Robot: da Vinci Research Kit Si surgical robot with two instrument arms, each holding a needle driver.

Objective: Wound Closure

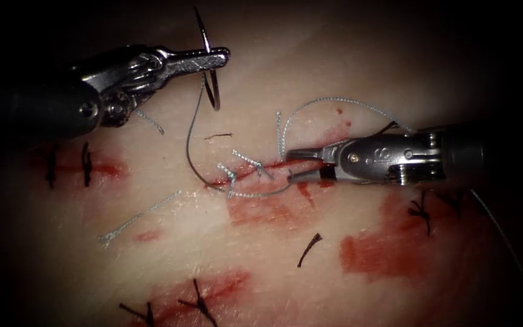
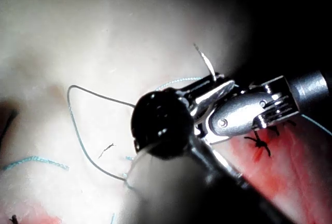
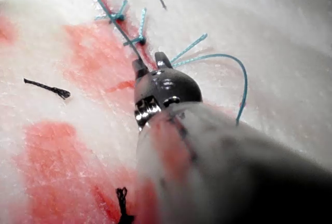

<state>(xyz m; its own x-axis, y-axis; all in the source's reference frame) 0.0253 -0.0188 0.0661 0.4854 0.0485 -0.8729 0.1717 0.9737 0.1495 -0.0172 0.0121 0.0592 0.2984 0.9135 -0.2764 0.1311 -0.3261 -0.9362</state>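
Note:
My left tool (image 1: 216, 59) is up and left of the cut (image 1: 273, 165), jaws shut on the curved needle (image 1: 212, 91) near the middle of its curve. The needle hangs upright, clear of the tissue (image 1: 310, 66); its tip (image 2: 206, 63) stands up beside the jaws. Dark thread (image 1: 190, 151) drops from the needle in a loop (image 2: 77, 130) and passes over the cut's left end, then runs along it to my right tool (image 1: 290, 166). That tool lies at the cut's right end with jaws open, the thread (image 3: 123, 31) reaching one fingertip (image 3: 139, 66). Two pale knots (image 1: 232, 174) sit on the cut.
A pale thread arc (image 1: 334, 99) curves over the right tool's shaft (image 2: 244, 111). Loose cut ends lie about: a pale one (image 1: 137, 218) and a black one (image 1: 310, 242). Black stitches (image 1: 85, 163) (image 1: 422, 212) (image 1: 199, 301) close other cuts. Red fluid (image 1: 382, 248) stains the tissue.

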